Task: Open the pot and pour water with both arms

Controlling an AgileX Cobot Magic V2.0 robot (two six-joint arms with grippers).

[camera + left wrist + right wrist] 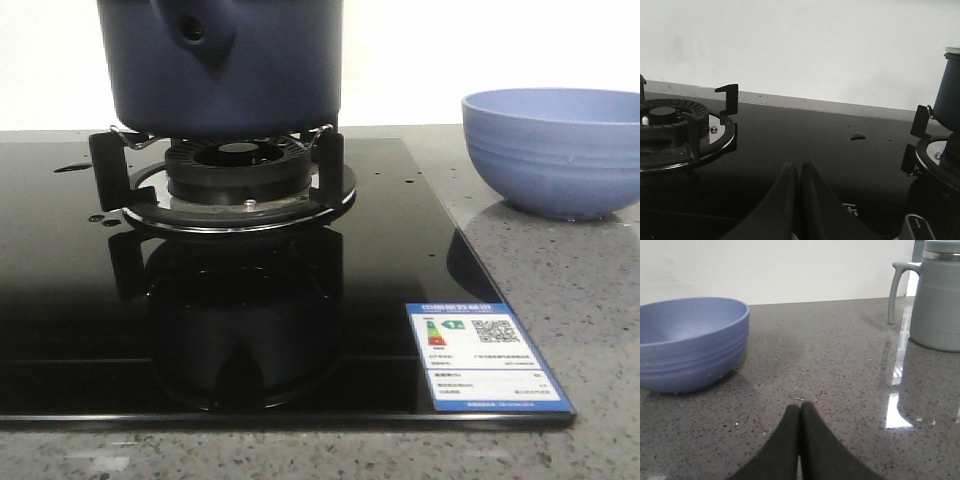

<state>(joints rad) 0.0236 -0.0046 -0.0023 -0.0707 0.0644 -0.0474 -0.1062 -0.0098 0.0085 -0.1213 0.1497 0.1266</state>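
Evidently nothing has been taken hold of yet: the pot (225, 65) sits on the burner grate (225, 180) at the right of the black glass cooktop (80, 300), its stub handle with the round hole turned toward the near side, and its top is cut off by the upper edge of the front view, so whether a lid is on it cannot be told from here. The light-blue bowl (560, 150) stands on the grey speckled counter (560, 270) to the right of the hob, well apart from the pot. My judgement is that the opening step lies ahead; to do it well, one arm should come in from above and lift any lid straight up, while the other goes to the grey jug (937, 295), which stands far right on the counter, and takes it by its handle. The left gripper (801, 172) hangs low over the glass between the two burners, its fingers pressed together, holding nothing and touching nothing that I can see. The right gripper (801, 410) sits low over the counter near the bowl, fingers likewise pressed together and empty.
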